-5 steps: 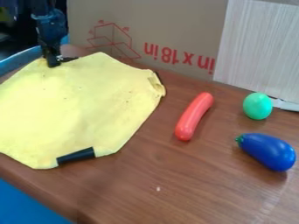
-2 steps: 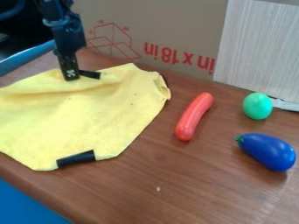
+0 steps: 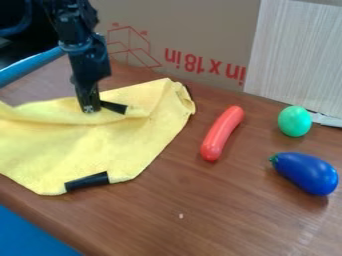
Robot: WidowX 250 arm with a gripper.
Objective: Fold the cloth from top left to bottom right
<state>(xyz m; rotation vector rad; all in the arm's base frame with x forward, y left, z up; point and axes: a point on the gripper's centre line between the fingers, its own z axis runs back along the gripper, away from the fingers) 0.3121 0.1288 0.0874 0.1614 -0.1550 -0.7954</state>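
My gripper (image 3: 93, 109) hangs over the upper part of the yellow cloth (image 3: 80, 150), its fingers closed on the cloth's top edge. From that grip a fold runs left across the cloth, and the upper right part rises to a bent corner near the cardboard. The lower part lies spread on the wooden table, with a black strip at its bottom edge. How the cloth sits between the fingers is partly hidden by folds.
Right of the cloth lies a red sausage-shaped toy (image 3: 222, 133). Farther right are a green egg-shaped toy (image 3: 294, 121) and a blue eggplant toy (image 3: 304, 173). A cardboard box (image 3: 200, 30) stands behind the wooden table (image 3: 200, 210).
My gripper has moved down and to the right in the view, drawing the cloth's top edge along. A fold has formed there, and more table shows behind it. The toys have stayed put.
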